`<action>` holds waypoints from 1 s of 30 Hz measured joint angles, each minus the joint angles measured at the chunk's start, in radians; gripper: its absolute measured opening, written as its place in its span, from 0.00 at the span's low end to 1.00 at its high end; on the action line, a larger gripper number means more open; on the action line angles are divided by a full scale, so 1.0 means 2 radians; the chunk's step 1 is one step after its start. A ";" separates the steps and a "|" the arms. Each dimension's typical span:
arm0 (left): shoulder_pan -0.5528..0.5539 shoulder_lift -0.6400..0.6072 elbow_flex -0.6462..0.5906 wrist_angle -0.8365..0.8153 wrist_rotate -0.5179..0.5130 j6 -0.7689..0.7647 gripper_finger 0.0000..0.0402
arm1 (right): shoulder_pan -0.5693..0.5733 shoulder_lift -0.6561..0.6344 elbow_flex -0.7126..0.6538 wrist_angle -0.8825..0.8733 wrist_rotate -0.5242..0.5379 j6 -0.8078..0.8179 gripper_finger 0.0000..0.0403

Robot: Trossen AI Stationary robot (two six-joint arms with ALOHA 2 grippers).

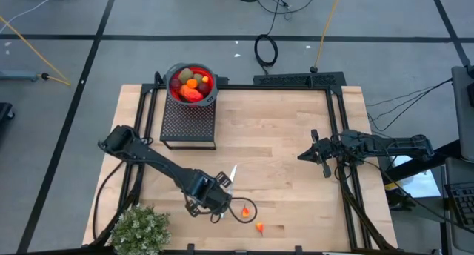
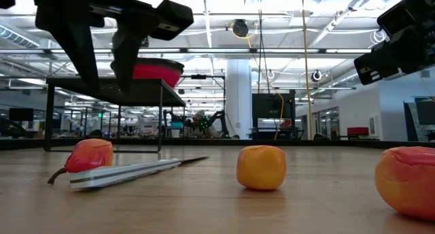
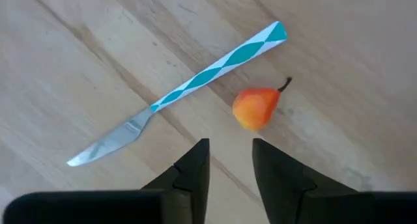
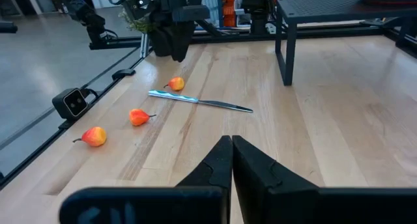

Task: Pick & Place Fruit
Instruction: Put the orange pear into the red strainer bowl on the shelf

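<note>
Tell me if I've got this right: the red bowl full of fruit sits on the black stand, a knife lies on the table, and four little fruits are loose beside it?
Not quite: three loose fruits, not four, as the right wrist view shows. The rest holds: the red bowl sits on the black stand, and the knife lies on the table.

Worktop (image 1: 281, 151): pale wood planks, framed in black. Knife (image 3: 189, 90): silver blade, handle in a teal-and-white diamond pattern. Small pear-shaped fruit (image 3: 255, 107) beside it: orange shading to red, dark stem. Two further loose fruits (image 4: 138, 116) (image 4: 94, 136): red-orange. Bowl (image 1: 192, 83): grey rim, red inside, holding red, orange and olive-brown fruit. Stand (image 1: 189, 121) under the bowl: black perforated mesh. Plant (image 1: 141, 229): grey-green.
</note>
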 joint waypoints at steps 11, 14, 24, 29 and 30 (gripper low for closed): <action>0.019 0.002 -0.030 0.041 0.047 0.133 0.52 | 0.000 0.000 0.000 0.000 0.000 0.001 0.01; 0.017 0.002 -0.041 0.050 0.034 0.177 0.54 | 0.000 0.000 0.000 0.000 0.000 0.004 0.01; 0.014 0.002 -0.072 0.099 0.032 0.268 0.53 | 0.000 0.000 0.000 0.000 0.000 0.004 0.01; 0.011 0.002 -0.072 0.101 0.032 0.271 0.53 | 0.000 0.000 0.000 0.000 0.000 0.004 0.01; 0.009 0.002 -0.072 0.101 0.037 0.275 0.53 | 0.000 0.000 0.000 0.000 0.000 0.004 0.01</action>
